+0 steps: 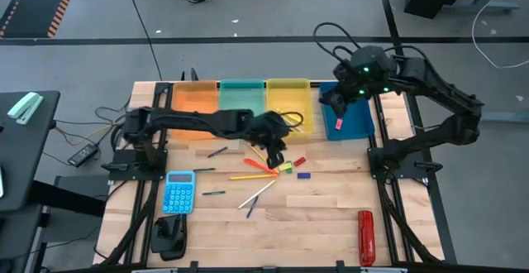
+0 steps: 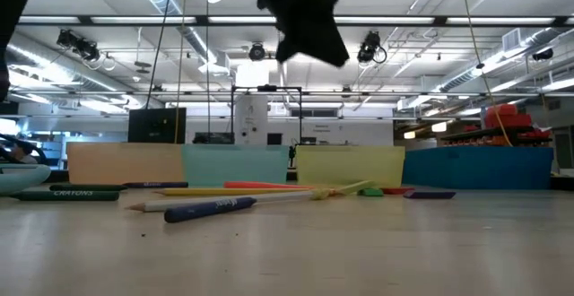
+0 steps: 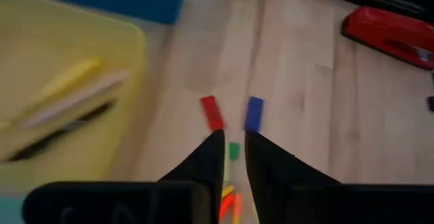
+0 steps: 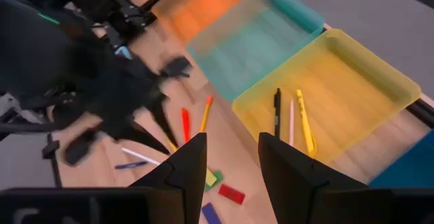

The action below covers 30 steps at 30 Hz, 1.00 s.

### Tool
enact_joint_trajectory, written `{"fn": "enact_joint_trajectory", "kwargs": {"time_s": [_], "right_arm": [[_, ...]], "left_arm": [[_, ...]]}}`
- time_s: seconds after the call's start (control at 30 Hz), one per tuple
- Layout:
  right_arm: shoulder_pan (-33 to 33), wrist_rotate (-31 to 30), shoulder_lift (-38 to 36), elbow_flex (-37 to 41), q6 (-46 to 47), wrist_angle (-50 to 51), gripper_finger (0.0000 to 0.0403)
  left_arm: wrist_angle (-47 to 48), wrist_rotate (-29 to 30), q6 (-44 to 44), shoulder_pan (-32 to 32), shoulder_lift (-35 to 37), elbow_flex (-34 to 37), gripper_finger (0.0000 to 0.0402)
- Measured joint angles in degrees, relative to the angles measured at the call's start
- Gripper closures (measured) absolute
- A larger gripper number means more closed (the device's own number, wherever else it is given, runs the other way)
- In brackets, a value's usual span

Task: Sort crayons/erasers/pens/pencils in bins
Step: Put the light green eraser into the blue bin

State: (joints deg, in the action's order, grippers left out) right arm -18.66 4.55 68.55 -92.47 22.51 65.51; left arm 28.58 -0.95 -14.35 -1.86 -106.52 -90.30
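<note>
Four bins stand in a row at the table's far side: orange (image 1: 194, 103), teal (image 1: 242, 99), yellow (image 1: 289, 106) and dark blue (image 1: 349, 117). The yellow bin holds a dark pen (image 4: 277, 112) and two pencils (image 4: 304, 122). Crayons (image 1: 261, 165), pencils (image 1: 252, 176), pens (image 1: 216, 151) and small erasers (image 3: 212, 112) lie loose mid-table. My left gripper (image 3: 232, 139) hangs above the loose erasers, slanting down, a little open and holding nothing; a green eraser (image 3: 234, 151) shows through its gap. My right gripper (image 4: 229, 149) is open and holds nothing, high over the dark blue bin.
A light-blue calculator (image 1: 178, 192) and a black tool (image 1: 169, 235) lie near the table's left front. A red stapler (image 1: 365, 237) lies at the right front. A pink eraser (image 1: 339, 125) sits in the dark blue bin. Bare wood lies between the stapler and the loose items.
</note>
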Motion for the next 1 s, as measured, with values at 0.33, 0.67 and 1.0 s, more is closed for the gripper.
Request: {"fn": "enact_joint_trajectory", "kwargs": {"time_s": [0.33,0.67,1.0], "right_arm": [[0.22,-0.23,-2.17,0.0,-5.36,6.41,0.026],[0.22,-0.43,-2.2,0.0,-11.18,7.46,0.026],[0.22,-0.43,-2.2,0.0,-16.73,7.87,0.026]], "left_arm": [[-5.12,-2.21,-2.95,0.53,-8.97,0.0,0.0238],[-6.45,-2.14,1.35,1.1,-15.47,0.04,0.0205],[-7.76,0.33,2.08,0.59,-16.48,0.0,0.022]]}}
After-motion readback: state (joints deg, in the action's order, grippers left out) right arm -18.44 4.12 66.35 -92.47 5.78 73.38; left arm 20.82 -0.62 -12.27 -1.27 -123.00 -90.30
